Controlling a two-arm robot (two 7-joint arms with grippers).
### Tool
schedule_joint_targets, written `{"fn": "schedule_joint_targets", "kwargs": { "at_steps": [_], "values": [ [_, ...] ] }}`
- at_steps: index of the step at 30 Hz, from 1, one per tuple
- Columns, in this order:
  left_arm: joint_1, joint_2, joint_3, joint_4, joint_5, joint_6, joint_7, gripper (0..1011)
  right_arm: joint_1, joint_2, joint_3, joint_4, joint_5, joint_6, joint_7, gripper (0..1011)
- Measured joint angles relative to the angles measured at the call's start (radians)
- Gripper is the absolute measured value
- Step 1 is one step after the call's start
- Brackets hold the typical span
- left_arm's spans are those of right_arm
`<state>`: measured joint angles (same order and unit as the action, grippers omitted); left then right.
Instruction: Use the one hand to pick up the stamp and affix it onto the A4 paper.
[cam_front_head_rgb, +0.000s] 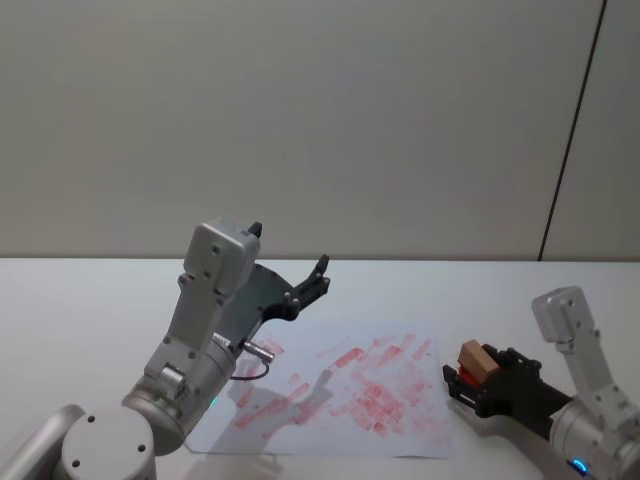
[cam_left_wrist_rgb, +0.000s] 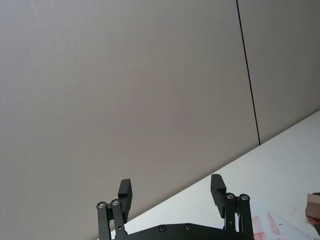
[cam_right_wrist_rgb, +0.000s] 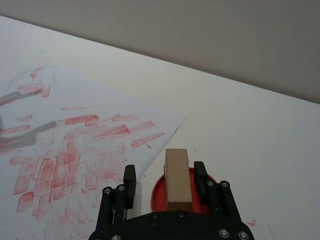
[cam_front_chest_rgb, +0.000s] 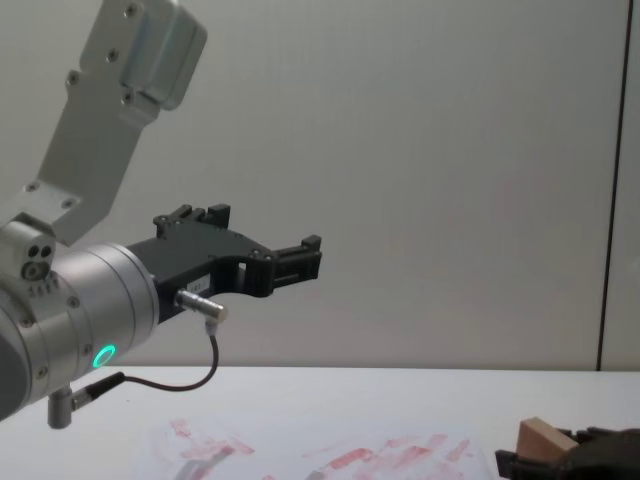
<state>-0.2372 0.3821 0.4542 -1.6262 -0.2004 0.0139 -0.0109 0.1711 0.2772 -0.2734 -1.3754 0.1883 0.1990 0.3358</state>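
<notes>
At the sheet's right edge: right gripper (cam_right_wrist_rgb: 165, 175) sits low over the table (cam_right_wrist_rgb: 260, 130), fingers bracketing the stamp (cam_right_wrist_rgb: 178, 182). One finger lies against the block; the other stands off, with a strip of white and red visible in the gap. Read as part open, not clamped. The stamp is over the ink pad (cam_right_wrist_rgb: 156, 196); cannot tell whether its lower end rests on the pad.

Key relation: A4 paper (cam_right_wrist_rgb: 75, 145) lies to the robot's left of the stamp, its near corner just beside the pad. Stamp's long axis runs along the fingers, pointing away from the wrist. Right arm is much the nearer. Left gripper (cam_left_wrist_rgb: 171, 192) is raised high above the sheet's left part, jaws wide, holding nothing, idle.

Materials: stamp is a plain light-tan wooden block, square-edged, matt. Pad is flat, round, red. Paper is thin, flat, crowded with smeared red rectangular prints. Table is smooth and white.

Judgement: close on the block first, then carry it leftward.
</notes>
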Motion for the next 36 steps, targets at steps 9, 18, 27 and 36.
{"fn": "schedule_joint_targets", "kwargs": {
  "at_steps": [9, 18, 27, 36],
  "values": [
    [0.0, 0.0, 0.0, 0.0, 0.0, 0.0, 0.0, 1002, 0.012, -0.01, -0.006, 0.026, -0.005, -0.012, 0.0, 474],
    [0.0, 0.0, 0.0, 0.0, 0.0, 0.0, 0.0, 1002, 0.016, -0.012, -0.008, 0.033, -0.016, -0.046, -0.005, 218],
    [0.0, 0.0, 0.0, 0.0, 0.0, 0.0, 0.0, 1002, 0.016, -0.015, -0.013, 0.02, -0.029, -0.081, -0.009, 219],
    [0.0, 0.0, 0.0, 0.0, 0.0, 0.0, 0.0, 1003, 0.017, -0.026, -0.031, -0.003, -0.04, -0.095, 0.018, 219]
  ]
}}
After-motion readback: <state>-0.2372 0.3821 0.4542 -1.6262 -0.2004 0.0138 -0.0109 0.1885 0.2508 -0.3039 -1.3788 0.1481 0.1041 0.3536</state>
